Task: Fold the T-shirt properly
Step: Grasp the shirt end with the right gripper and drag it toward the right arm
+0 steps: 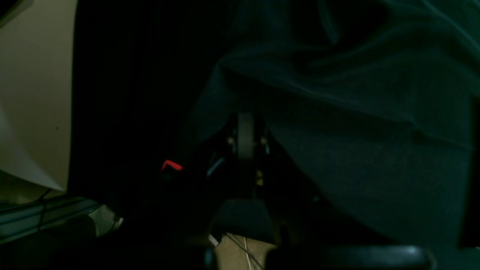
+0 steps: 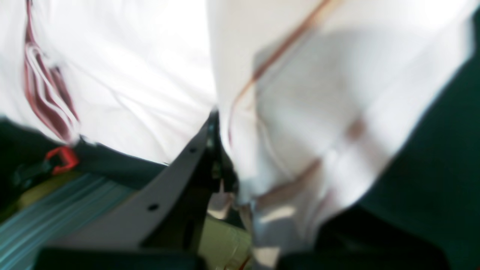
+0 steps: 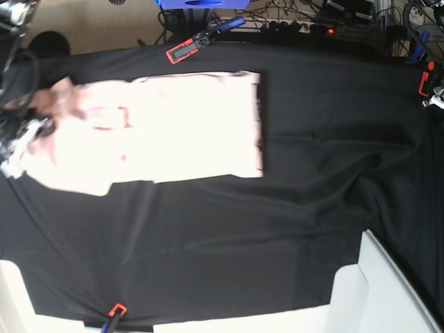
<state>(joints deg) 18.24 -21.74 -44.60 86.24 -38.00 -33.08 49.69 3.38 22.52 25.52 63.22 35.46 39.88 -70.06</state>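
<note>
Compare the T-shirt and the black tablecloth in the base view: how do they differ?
The T-shirt is pale pink; the tablecloth is black. The T-shirt reaches from the left edge to past the middle of the table in the base view, while the tablecloth spans nearly the whole top. The T-shirt lies loose on top; the tablecloth sits under it, with clamps at its edges. Both are fabric, spread mostly flat with slight wrinkles.

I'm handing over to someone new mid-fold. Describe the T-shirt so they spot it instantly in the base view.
Start from the black tablecloth that covers the whole table. In its upper left part lies the T-shirt, spread roughly flat as a broad rectangle. It is the only pale pink thing on the dark cloth.
</note>
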